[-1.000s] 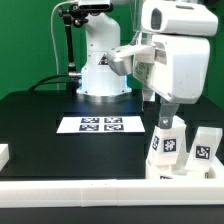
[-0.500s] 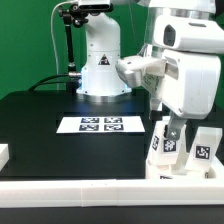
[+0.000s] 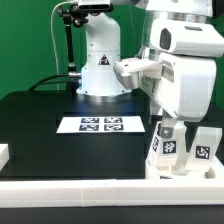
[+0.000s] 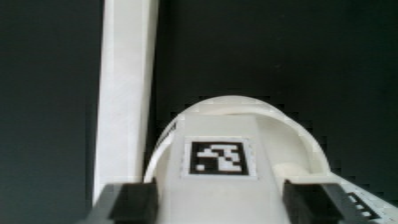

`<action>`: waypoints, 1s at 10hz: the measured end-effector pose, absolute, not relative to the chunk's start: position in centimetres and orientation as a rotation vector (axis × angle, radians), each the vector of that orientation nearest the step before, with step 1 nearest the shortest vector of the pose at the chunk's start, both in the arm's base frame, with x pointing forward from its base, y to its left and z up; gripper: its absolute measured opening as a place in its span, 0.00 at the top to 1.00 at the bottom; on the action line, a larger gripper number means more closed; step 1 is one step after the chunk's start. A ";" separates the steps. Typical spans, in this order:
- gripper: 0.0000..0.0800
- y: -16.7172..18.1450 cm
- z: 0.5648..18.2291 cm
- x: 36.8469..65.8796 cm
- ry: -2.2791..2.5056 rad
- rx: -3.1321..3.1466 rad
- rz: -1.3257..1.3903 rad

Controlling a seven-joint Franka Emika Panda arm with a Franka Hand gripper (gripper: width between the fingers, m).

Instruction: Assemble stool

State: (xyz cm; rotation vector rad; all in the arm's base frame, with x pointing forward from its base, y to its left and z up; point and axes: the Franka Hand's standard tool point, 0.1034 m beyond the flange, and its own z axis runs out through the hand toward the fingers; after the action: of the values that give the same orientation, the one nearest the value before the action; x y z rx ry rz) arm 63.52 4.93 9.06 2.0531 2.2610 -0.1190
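Note:
Two white stool legs with black-and-white tags stand upright at the front on the exterior view's right, one [image 3: 167, 146] under my hand and one [image 3: 204, 150] beside it. A low white part at their feet [image 3: 176, 171] may be the seat, mostly hidden by the front rail. My gripper [image 3: 169, 128] comes down over the top of the nearer leg. In the wrist view the tagged leg [image 4: 224, 150] fills the gap between my fingers [image 4: 135, 203], and both pads lie against its sides. The gripper [image 4: 228, 205] is shut on this leg.
The marker board [image 3: 100, 124] lies flat in the middle of the black table. A long white border rail [image 3: 100, 190] runs along the front edge and shows in the wrist view [image 4: 128, 80] beside the leg. The robot's base [image 3: 100, 75] stands at the back.
My hand has moved down onto the leg. The leg itself stays in the same spot.

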 end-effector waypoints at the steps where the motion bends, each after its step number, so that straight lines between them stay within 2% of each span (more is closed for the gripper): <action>1: 0.58 4.9 9.1 63.5 2.249 2.066 -0.118; 3: 0.58 4.7 9.0 63.3 2.181 2.149 -0.130; 10: 0.58 3.6 9.0 62.7 1.462 2.722 -0.226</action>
State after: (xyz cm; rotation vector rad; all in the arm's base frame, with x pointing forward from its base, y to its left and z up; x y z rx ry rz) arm 62.66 3.62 9.04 2.7225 1.4620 -0.2264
